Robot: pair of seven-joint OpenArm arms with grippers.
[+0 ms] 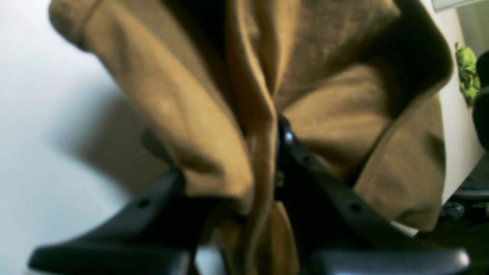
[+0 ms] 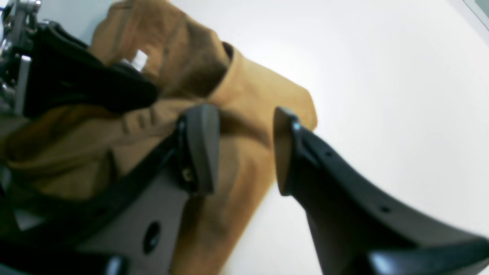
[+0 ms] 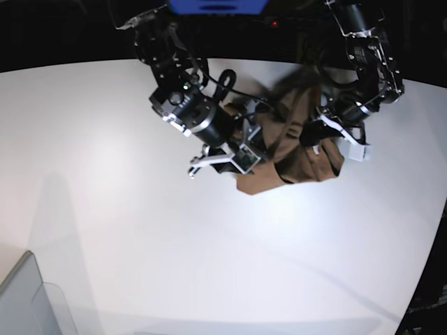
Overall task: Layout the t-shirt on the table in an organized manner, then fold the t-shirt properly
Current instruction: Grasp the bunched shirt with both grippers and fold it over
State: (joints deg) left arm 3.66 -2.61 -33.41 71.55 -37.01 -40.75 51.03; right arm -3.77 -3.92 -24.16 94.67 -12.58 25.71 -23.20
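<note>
The tan-brown t-shirt (image 3: 293, 150) lies bunched in a heap at the far side of the white table (image 3: 140, 230), partly lifted between both arms. In the left wrist view my left gripper (image 1: 229, 154) is shut on a thick fold of the t-shirt (image 1: 183, 99), and cloth hangs over both fingers. My right gripper (image 2: 244, 149) stands open well above the table, its fingers astride a hemmed edge of the t-shirt (image 2: 244, 95). In the base view the left gripper (image 3: 335, 132) is at the heap's right side and the right gripper (image 3: 223, 159) at its left.
A grey translucent bin corner (image 3: 28, 300) sits at the near left edge. The table's curved edge runs down the right side (image 3: 429, 230). Something green (image 1: 468, 72) lies beyond the table in the left wrist view.
</note>
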